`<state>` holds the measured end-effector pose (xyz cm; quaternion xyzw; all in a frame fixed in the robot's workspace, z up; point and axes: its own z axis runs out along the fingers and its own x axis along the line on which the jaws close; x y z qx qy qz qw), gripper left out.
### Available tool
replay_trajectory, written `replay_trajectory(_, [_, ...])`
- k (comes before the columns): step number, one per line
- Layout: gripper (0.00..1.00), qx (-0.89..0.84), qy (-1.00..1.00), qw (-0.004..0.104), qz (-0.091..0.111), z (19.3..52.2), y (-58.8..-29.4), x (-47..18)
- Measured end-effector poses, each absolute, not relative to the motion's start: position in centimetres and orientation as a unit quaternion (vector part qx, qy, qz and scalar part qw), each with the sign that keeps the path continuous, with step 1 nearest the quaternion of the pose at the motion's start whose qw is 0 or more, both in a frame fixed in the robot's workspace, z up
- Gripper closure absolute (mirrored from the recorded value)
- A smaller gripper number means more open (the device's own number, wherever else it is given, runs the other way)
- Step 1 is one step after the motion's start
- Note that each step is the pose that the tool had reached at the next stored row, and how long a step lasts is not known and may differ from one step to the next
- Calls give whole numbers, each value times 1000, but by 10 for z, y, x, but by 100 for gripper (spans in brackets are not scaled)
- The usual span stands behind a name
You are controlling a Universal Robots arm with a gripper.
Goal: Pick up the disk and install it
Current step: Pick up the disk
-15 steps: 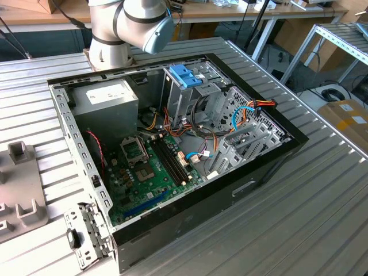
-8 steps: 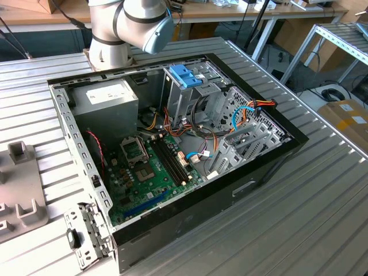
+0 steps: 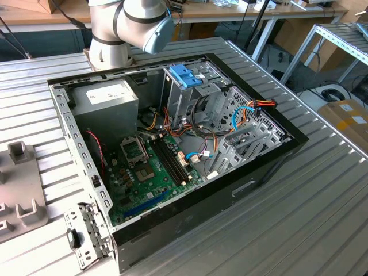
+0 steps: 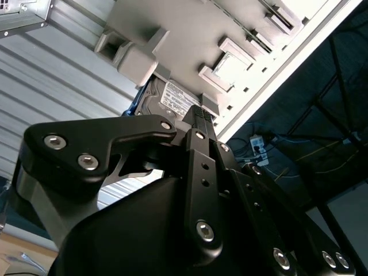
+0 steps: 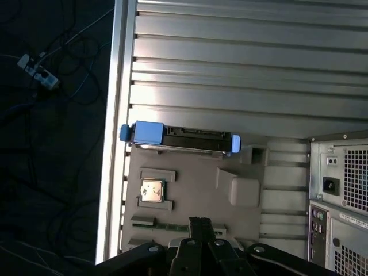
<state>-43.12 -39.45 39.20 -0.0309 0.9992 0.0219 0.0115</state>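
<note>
Computer case (image 3: 75, 140): lies open on its side on the ribbed metal table (image 3: 299, 230), black wall on the near side.
In the case: a grey power supply (image 3: 106, 99) at the far corner toward the exterior view's left; a green motherboard (image 3: 150, 168) on the floor; a metal drive cage (image 3: 183, 99) with a blue bracket (image 3: 185, 75) on top; red, orange and blue cables (image 3: 253, 109) strung toward the exterior view's right.
Fixture plate (image 5: 195, 172): a grey moulded plate on the table, just beside the case's rear panel (image 5: 339, 201), at the table's edge.
In the plate: the disk (image 5: 184, 138) stands on edge in a slot at one end, blue carrier showing at both ends; a square processor chip (image 5: 153, 191) sits in its own pocket; a thin green memory stick (image 5: 161, 227) lies in a narrow slot.
Disk label: white and printed, seen in the second wrist view (image 4: 175, 98); I can't make out the words.
Power supply label: white, print too small to read.
Gripper (image 5: 199, 221): hangs over the plate, apart from the disk; it is shut, with nothing in it.
</note>
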Motion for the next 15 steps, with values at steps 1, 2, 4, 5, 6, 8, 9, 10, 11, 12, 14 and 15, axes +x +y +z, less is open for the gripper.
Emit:
replay_trajectory(1, [90, -35, 999, 11, 22, 392, -394, -431])
replay_trajectory(2, [90, -36, 999, 11, 22, 392, -394, -431])
replay_trajectory(4, [90, -39, 999, 11, 22, 392, -394, -431])
replay_trajectory(5, [90, -41, 999, 11, 22, 392, -395, -431])
replay_trajectory(6, [90, -42, 999, 11, 22, 392, -394, -431])
replay_trajectory(8, [90, -46, 999, 11, 22, 392, -394, -431])
replay_trajectory(9, [90, -47, 999, 11, 22, 392, -394, -431])
replay_trajectory(10, [90, -49, 999, 11, 22, 392, -394, -431])
replay_trajectory(11, [90, -51, 998, 11, 22, 392, -394, -431])
replay_trajectory(12, [90, -52, 998, 11, 22, 392, -394, -431])
replay_trajectory(14, [90, -56, 998, 11, 22, 392, -394, -431])
replay_trajectory(15, [90, -58, 998, 11, 22, 392, -394, -431])
